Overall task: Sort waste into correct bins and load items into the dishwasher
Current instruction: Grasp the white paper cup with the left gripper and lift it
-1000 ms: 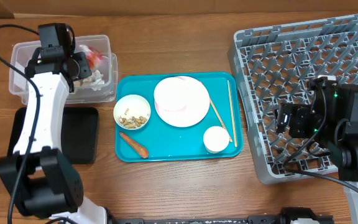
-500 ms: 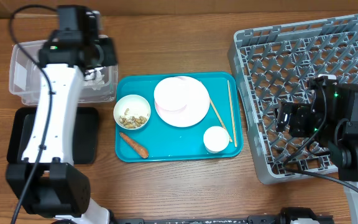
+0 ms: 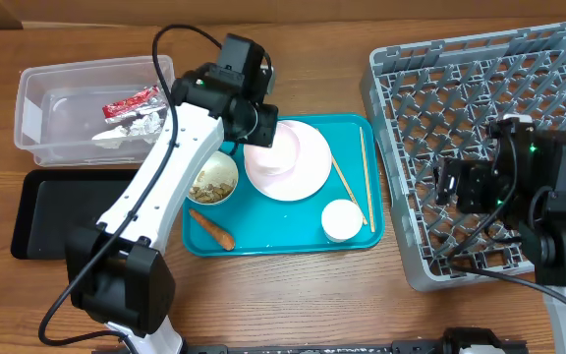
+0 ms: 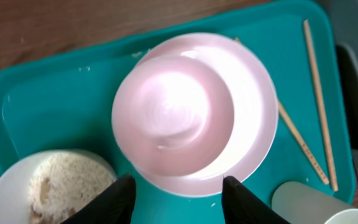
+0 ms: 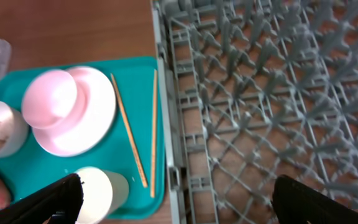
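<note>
Wooden worktop. Left jaws half-spread, empty, above teal tray; right jaws wide, off-tray. Advise: straddle pink bowl rim squarely, then close.

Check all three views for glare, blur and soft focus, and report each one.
Overhead: evenly lit and sharp, mild reflections on the clear tub. Left wrist: a washed-out highlight in the pink bowl; the left gripper's fingers at the bottom edge are dark and out of focus. Right wrist: the grey rack looks soft, the right gripper's fingers in the corners are blurred black shapes.
</note>
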`<state>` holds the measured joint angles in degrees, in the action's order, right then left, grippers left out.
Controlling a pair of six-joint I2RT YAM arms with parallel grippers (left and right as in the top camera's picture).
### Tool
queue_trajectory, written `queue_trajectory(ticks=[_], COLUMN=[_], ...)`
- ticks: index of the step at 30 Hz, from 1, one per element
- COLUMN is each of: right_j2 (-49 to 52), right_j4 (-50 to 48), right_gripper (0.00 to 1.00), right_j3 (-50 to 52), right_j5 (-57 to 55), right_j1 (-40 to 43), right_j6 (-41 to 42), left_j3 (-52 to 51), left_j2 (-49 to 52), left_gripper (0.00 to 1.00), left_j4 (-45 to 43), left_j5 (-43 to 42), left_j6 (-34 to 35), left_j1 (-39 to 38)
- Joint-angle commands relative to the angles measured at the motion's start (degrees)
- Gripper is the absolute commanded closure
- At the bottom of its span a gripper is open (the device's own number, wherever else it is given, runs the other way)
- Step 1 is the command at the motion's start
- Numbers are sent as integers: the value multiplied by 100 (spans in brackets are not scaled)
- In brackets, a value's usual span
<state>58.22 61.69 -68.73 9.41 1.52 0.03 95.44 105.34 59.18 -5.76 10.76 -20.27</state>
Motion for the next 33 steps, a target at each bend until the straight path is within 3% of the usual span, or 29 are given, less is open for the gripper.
queue_trajectory(ticks=[1,9,15,18,24,33], right_j2=[151,931,1147,1056,852,857], right_j4=[-286,-514,-522,-474,-83,708], right_gripper=[0,0,0,0,0,0], right_j3=[-105,-415,-415,-424,-721,-1084], right_j5=[382,616,415,39,-1252,-1279], right_j1=[35,-581,-1014,-984,-629,433], right_j6=[17,146,369,614,1187,1182], left_j3=[26,31,28,28,28,28], left_j2=[-208,-1056,-1091,-935,-481,575], left_gripper=[49,42,41,41,41,41], left_j4=[160,901,1189,1259,1174,1106], left_j5=[177,400,-546,-1086,-1167,-1163], left_j6=[278,378,-216,-452,-487,-1038], left_j1=[175,920,909,614,-330,-1482])
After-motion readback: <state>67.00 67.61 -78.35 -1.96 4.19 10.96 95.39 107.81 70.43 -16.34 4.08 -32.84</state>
